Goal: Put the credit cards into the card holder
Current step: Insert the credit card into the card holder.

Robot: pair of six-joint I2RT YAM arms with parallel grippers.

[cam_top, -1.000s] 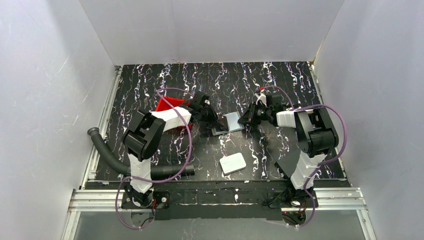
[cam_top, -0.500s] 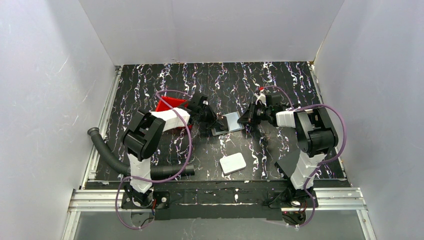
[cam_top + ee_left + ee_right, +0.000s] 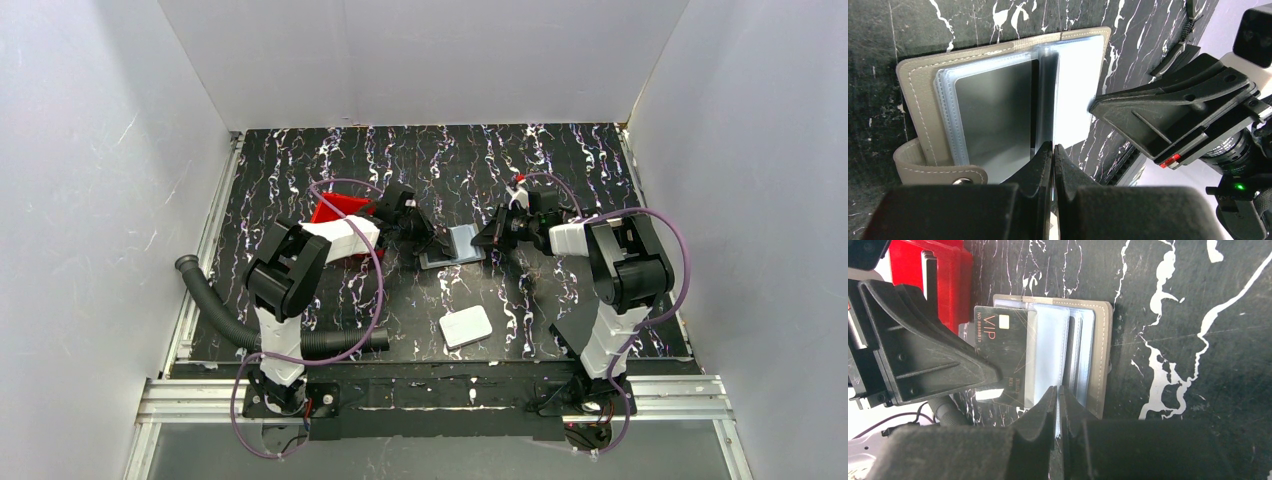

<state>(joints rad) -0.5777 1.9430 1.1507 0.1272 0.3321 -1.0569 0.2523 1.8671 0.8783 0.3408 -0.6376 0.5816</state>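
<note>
Left claw (image 3: pixel 1053 147) clamps tight on a black VIP card at the open grey-brown stitched card holder (image 3: pixel 918 100) just ahead of it. Right claw (image 3: pixel 1058 389), nearly closed, nips a thin pale sheet (image 3: pixel 1050 350), card or sleeve unclear. Beside its tips the black VIP card (image 3: pixel 1003 355) is only partly sleeved, so the loading looks partway done.

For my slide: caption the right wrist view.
Right gripper tips at the sleeves of the open card holder; black VIP card partly in, left gripper holding it.

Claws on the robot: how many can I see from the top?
2. The left claw is at the left side of the card holder, and the right claw is at the right side of it. None seem hidden.
</note>
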